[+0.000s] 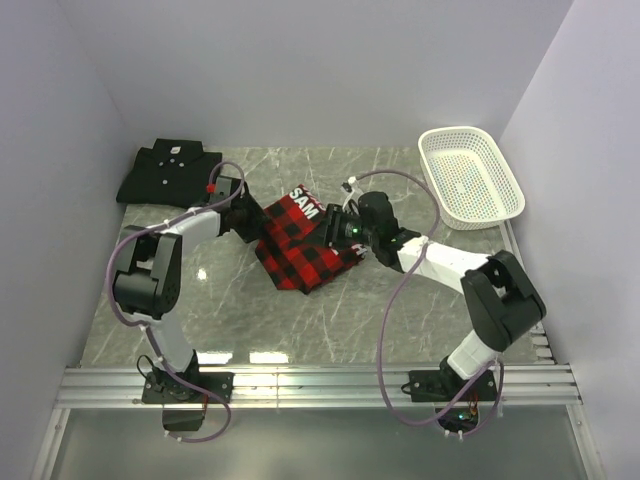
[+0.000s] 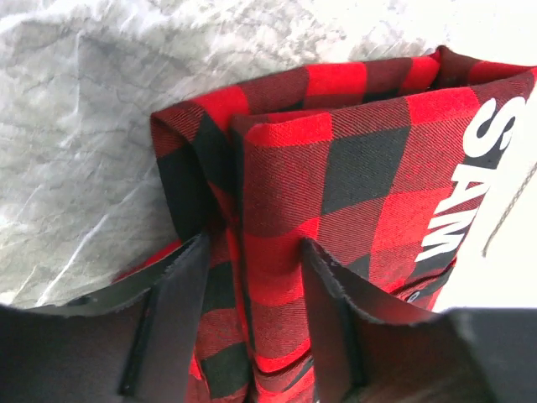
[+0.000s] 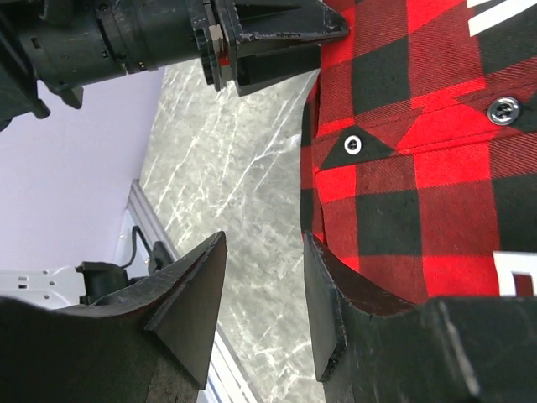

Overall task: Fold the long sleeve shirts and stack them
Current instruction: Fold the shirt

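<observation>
2 shirts: plaid [image 1: 300,245] mid-table, partly folded; black [image 1: 170,172] folded at 10 o'clock. 1 basket [image 1: 484,221] at 2 o'clock. Left gripper [image 2: 256,243] straddles plaid's folded edge, can't tell if gripping. Right gripper [image 3: 264,243] half-spread, empty, above plaid's middle.

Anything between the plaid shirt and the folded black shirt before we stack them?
No loose object. Only the left arm lies between the black shirt and the plaid shirt, its claw at the plaid edge. The basket sits far right.
</observation>
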